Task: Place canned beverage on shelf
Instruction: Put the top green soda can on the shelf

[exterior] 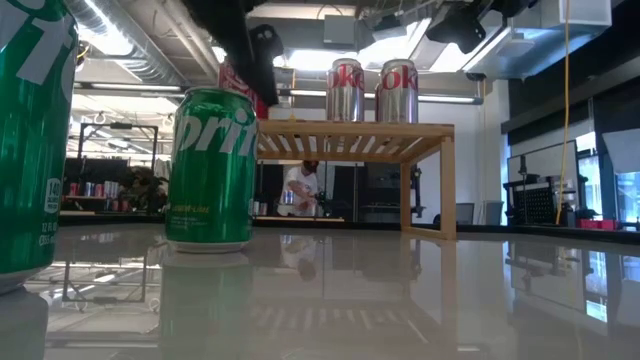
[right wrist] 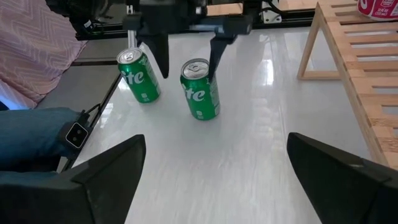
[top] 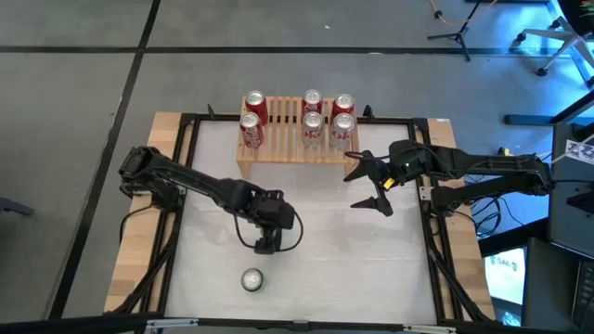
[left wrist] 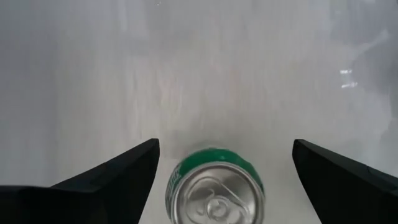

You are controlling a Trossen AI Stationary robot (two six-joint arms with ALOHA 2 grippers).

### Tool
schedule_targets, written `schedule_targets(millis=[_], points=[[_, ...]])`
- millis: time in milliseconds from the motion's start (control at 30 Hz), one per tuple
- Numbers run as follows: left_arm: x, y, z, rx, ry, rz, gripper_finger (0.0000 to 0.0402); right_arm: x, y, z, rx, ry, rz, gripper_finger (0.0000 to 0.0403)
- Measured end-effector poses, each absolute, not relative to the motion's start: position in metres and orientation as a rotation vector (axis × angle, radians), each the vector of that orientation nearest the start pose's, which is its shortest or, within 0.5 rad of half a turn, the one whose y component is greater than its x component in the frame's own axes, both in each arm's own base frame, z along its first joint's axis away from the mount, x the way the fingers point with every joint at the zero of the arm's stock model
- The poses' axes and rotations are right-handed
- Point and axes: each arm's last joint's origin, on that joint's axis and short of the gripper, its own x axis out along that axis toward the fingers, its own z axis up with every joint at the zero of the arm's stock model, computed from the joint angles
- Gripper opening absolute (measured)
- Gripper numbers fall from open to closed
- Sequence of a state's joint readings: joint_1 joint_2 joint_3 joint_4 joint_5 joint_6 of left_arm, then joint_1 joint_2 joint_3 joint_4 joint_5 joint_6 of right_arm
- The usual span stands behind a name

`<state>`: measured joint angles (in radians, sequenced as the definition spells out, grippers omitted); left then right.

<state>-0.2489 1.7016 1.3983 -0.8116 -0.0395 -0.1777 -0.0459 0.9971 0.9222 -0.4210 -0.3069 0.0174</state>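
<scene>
Two green soda cans stand upright on the white table (top: 371, 269). The first green can (right wrist: 200, 89) sits directly under the left gripper (top: 267, 243), so the high view hides it. The second green can (top: 252, 279) stands alone near the bottom centre of that frame. In the right wrist view the left gripper's two dark fingers (right wrist: 158, 56) hang spread on either side of the first green can's top, one clear of the can and the other right at its rim. The jaws are released, not clamped on it. The left wrist view shows that can's silver lid low in the frame, in the gap between the parted fingers. The shelf (top: 292, 144), a light-wood slatted rack, stands at the top centre of the table, well apart from both green cans. It carries six cans: two red cans (top: 252, 116) at its left end and two silver-and-red cans (top: 328, 118) in front of two more red ones, clustered toward its right. The right gripper (top: 353, 190) hovers just off the shelf's lower right corner with its jaws spread wide, holding nothing. In the low view the shelf is at centre with the two silver cans on top, and a person (exterior: 300, 185) shows far behind it.
</scene>
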Motion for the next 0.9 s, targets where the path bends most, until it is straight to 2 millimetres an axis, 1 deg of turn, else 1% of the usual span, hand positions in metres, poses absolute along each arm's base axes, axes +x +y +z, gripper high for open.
schedule_targets(millis=[100,300,533,633,900], points=[[0.337,-0.085,0.268,-0.050,1.134,-0.052,0.0356,0.210,-0.001,0.321,0.104,0.492,0.251,0.0386],[0.333,-0.084,0.268,-0.200,1.190,0.055,0.0356,0.210,-0.001,0.321,0.105,0.492,0.251,0.0386],[0.329,-0.083,0.266,-0.223,1.225,0.092,0.0356,0.210,-0.001,0.321,0.104,0.492,0.251,0.0386],[0.327,-0.082,0.261,-0.250,1.243,0.120,0.0356,0.210,-0.001,0.321,0.105,0.492,0.252,0.0386],[0.323,-0.081,0.246,-0.246,1.275,0.134,0.0356,0.210,-0.001,0.321,0.105,0.492,0.252,0.0386]])
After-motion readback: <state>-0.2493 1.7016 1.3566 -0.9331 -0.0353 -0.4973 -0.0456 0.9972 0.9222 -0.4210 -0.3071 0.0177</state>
